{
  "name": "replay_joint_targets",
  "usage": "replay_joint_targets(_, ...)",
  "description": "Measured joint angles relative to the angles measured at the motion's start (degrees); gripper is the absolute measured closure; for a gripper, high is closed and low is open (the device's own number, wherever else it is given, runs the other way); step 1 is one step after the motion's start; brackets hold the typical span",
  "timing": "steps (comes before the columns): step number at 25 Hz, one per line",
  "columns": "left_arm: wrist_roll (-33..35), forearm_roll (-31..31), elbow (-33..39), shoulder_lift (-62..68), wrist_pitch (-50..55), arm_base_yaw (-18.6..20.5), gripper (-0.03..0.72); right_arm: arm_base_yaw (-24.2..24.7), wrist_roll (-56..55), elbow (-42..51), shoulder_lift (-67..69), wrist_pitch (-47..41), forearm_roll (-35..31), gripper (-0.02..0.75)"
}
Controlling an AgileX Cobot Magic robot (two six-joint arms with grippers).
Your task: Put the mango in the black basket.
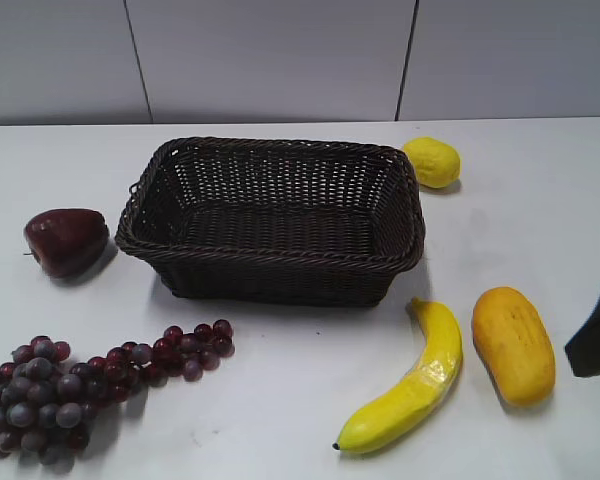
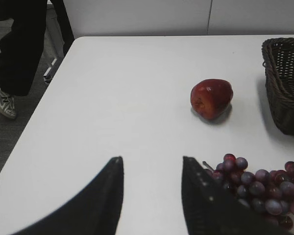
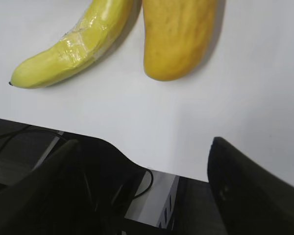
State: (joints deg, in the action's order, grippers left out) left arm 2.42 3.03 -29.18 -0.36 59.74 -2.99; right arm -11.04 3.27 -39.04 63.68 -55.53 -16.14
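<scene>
The mango point(image 1: 513, 343) is an orange-yellow oblong fruit lying on the white table at the front right, right of the banana. It also shows at the top of the right wrist view point(image 3: 178, 36). The black basket point(image 1: 270, 255) is a dark woven rectangle at the table's middle, empty; its corner shows in the left wrist view point(image 2: 284, 83). My right gripper point(image 3: 144, 144) is open and empty, over the table's front edge, short of the mango; a dark part of it shows at the right edge of the exterior view point(image 1: 597, 335). My left gripper point(image 2: 152, 161) is open and empty above the table's left part.
A banana point(image 1: 410, 385) lies left of the mango, also in the right wrist view point(image 3: 73, 46). A lemon point(image 1: 431, 162) sits behind the basket's right corner. A red apple point(image 1: 66, 240) and grapes point(image 1: 80, 385) lie left. A person's legs point(image 2: 19, 49) stand beyond the table's edge.
</scene>
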Motion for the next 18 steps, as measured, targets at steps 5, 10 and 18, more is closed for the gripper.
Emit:
replay_joint_targets(5, 0.00, 0.00, 0.00, 0.00, 0.00, 0.00, 0.383, -8.66, -9.50, -4.58, 11.86, 2.31, 8.14, 0.141)
replay_joint_targets(10, 0.00, 0.00, 0.00, 0.00, 0.00, 0.00, 0.383, -14.80, -23.86, -8.57, 21.12, 4.24, 21.06, 0.141)
replay_joint_targets(18, 0.00, 0.00, 0.00, 0.00, 0.00, 0.00, 0.383, -14.76, -25.89, -10.69, 31.66, 9.43, 20.33, 0.141)
